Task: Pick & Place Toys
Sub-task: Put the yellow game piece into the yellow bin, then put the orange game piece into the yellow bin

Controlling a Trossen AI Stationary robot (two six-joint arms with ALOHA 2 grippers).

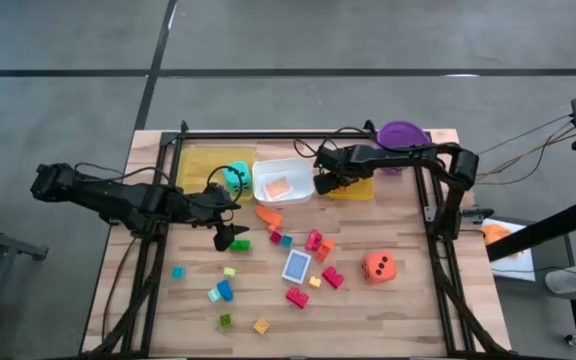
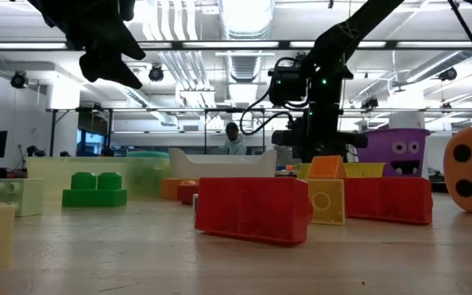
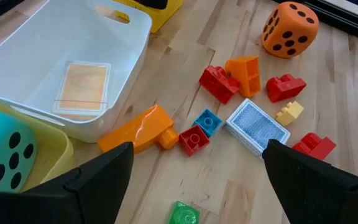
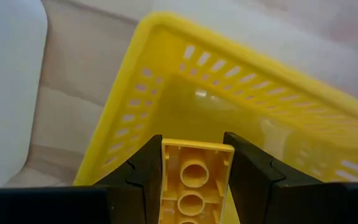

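My right gripper (image 4: 194,155) is shut on a yellow building block (image 4: 194,186) and hangs over the near-left corner of the right yellow tray (image 4: 247,106), at the table's far middle (image 1: 323,183). My left gripper (image 3: 197,149) stands open above the table (image 1: 230,238), with nothing between its fingers. Below it lie an orange block (image 3: 138,130), a small red block (image 3: 193,139), a blue block (image 3: 207,121) and a blue card (image 3: 257,126). The orange die (image 1: 379,266) rests on the table at the right. The teal die (image 1: 236,178) sits in the left yellow tray (image 1: 200,160). My right gripper pinches the yellow block by two opposite side walls (image 4: 166,180) between its two fingers. The fingers come from above, pointing steeply down. The block's hollow underside faces the wrist camera, and the block hangs clear above the yellow tray.
A white tray (image 1: 286,172) holding an orange card (image 3: 82,87) stands between the two yellow trays. The purple bucket (image 1: 400,133) is at the far right. Loose blocks (image 1: 313,242) lie scattered over the table's middle and near left. A black frame (image 1: 438,200) borders the table.
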